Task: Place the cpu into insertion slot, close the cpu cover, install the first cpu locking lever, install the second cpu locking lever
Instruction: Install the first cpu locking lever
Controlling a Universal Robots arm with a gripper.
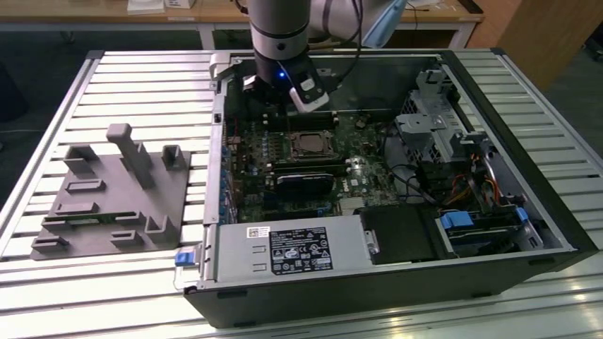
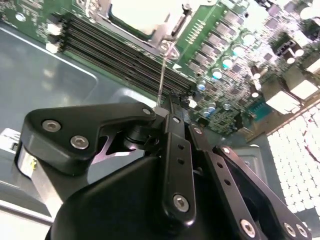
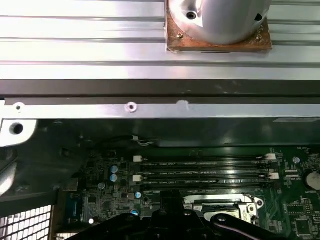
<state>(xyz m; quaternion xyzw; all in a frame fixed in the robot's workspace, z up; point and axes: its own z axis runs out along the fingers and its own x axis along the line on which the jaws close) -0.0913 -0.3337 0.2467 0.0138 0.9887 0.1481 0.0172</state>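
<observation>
**Gripper at CPU socket, cover down, one lever rod raised**

The open PC case is laid flat on the slatted alu table, w/ a grey moulded fixture set beside it at the exterior view's left. The arm is lowered into the case. The gripper is held over the green mobo, just beside the insertion slot on its far side in the exterior view.

The cpu is seated in the slot; its pale face is seen in the second wrist view. The cpu cover is laid flat over it as a silvery frame around the chip. A thin metal lever rod is raised off the board at a tilt. It runs from a loop at the socket edge to the gripper tip. Whether the rod is actually clamped cannot be told, but the gripper is shut.

The long black RAM slots are seen next to the socket. In the first wrist view the gripper is seen near the socket, w/ the cpu partly hidden behind it. The arm base is bolted to the table beyond the case wall. A black card is plugged in on the socket's near side in the exterior view, and the labelled PSU box is mounted at the case's near edge.
</observation>
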